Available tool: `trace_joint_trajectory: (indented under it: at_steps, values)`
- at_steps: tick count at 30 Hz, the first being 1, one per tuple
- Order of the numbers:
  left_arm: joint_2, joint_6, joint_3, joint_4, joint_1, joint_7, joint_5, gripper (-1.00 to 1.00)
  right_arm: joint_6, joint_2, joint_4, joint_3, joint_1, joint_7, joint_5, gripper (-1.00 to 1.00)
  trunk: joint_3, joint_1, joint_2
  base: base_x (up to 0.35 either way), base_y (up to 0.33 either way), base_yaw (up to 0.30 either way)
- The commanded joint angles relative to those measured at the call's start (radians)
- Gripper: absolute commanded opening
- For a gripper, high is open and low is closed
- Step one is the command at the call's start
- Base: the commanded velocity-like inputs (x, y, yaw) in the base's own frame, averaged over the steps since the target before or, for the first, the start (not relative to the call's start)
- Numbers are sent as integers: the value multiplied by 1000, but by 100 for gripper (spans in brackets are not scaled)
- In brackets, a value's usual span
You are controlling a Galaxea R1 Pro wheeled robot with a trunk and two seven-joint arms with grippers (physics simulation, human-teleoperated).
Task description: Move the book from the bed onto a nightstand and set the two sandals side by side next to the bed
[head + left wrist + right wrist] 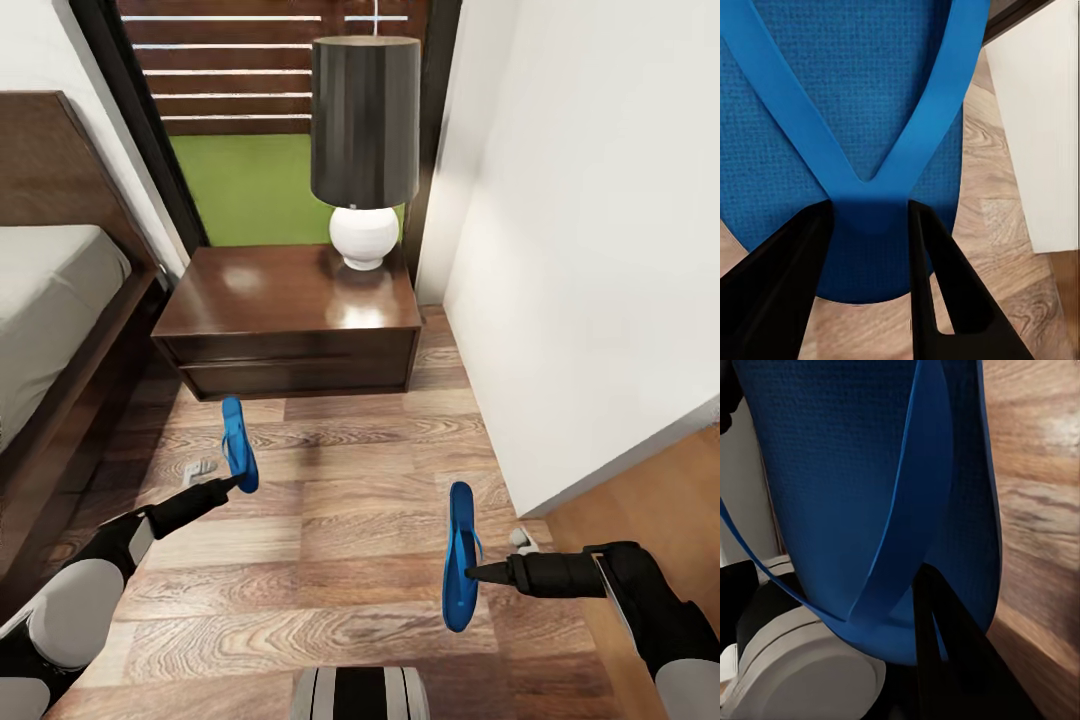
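Left arm enters low from the near left, forearm angled forward and inward; left gripper [236, 484] closed on a sandal [238, 443], held on edge. In the left wrist view both black fingers [937, 285] flank the sandal's strap junction [866, 196].

Right arm enters from the near right, forearm roughly level and pointing inward; right gripper [470, 573] pinches the other sandal [459, 570], also on edge. In the right wrist view one dark finger [937, 652] lies against the sole [862, 495].

Head cam looks down; wrist cams seemingly close-up on sandals [240, 443]
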Motion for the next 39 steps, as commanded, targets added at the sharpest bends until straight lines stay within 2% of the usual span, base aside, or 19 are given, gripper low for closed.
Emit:
trace_joint_trajectory:
  at_steps: [1,6,13,16,18,21,23,26,32,39]
  values:
    - [0,11,8,1,-1,-6,-7,-100,16,1,-1,-3,-1,14,11,-100,3,-1,0,0,0,0]
    - [1,11,8,8,1,-5,-17,-100,16,1,-1,-3,-1,15,11,-100,23,-3,1,0,0,0]
    - [4,12,8,17,20,-5,-104,-100,17,1,-1,-3,-1,17,11,-100,50,-6,3,0,0,0]
    - [5,12,8,38,45,-6,-128,-100,16,1,-1,-3,-1,16,11,-100,61,-7,3,0,0,0]
    - [5,12,8,42,64,-5,-131,-100,16,1,-1,-3,-1,15,11,-100,69,-8,4,0,0,0]
    - [10,4,9,43,166,1,-131,-100,16,1,-1,-3,-1,12,11,-100,81,-10,5,0,0,0]
    - [12,5,9,43,194,0,-131,-100,16,1,0,-3,-1,11,11,-100,88,-10,5,0,0,0]
    - [15,7,10,43,208,-1,-131,-100,16,1,0,-3,-1,11,11,-100,100,-12,6,0,0,0]
    - [37,10,10,45,214,-3,-131,-100,16,1,-1,-3,-1,11,11,-100,123,-15,7,0,0,0]
    - [41,10,10,45,215,-3,-131,-100,16,1,-1,-3,-1,12,11,-100,150,-18,9,0,0,0]
